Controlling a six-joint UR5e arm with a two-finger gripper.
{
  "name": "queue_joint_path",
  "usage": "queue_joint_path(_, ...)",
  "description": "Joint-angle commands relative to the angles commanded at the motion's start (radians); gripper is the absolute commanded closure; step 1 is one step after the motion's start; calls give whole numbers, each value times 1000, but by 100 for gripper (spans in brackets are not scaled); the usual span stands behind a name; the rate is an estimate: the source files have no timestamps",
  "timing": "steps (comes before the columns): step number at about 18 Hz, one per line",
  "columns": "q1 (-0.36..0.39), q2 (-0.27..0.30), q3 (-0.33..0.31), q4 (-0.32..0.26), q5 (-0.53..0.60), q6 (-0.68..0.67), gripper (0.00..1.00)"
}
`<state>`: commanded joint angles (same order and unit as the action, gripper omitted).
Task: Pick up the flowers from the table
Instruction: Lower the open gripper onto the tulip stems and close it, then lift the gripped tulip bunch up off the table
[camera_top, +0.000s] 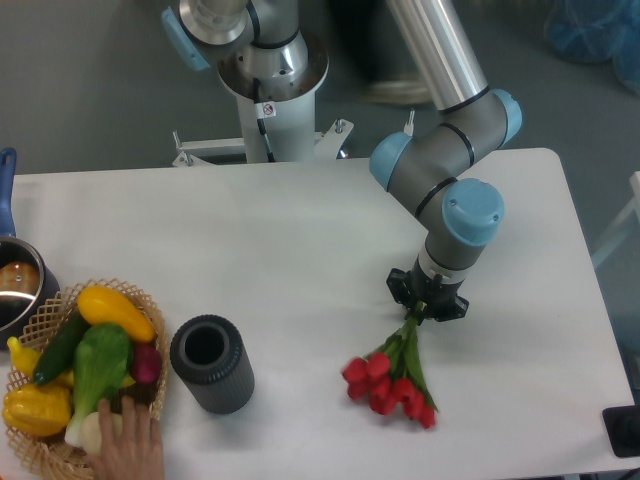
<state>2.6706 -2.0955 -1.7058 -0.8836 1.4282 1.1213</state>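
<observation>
- Your black two-finger gripper (427, 303) is clamped on the green stems of the bunch of red tulips (391, 378).
- The bunch's long axis runs from the jaws down-left toward the camera, blooms resting on the white table (250, 250); lift straight up.

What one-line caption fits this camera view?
Gripper closed on the flowers' stems on the white table.
</observation>
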Motion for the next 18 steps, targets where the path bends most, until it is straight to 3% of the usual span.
queue_joint_path(6, 5, 52, 14, -12, -2, 3, 76)
queue_joint_path(9, 5, 124, 17, -12, -27, 3, 76)
queue_joint_path(12, 9, 175, 64, -11, -194, -2, 76)
queue_joint_path(18, 9, 173, 181, -5, -420, -44, 76)
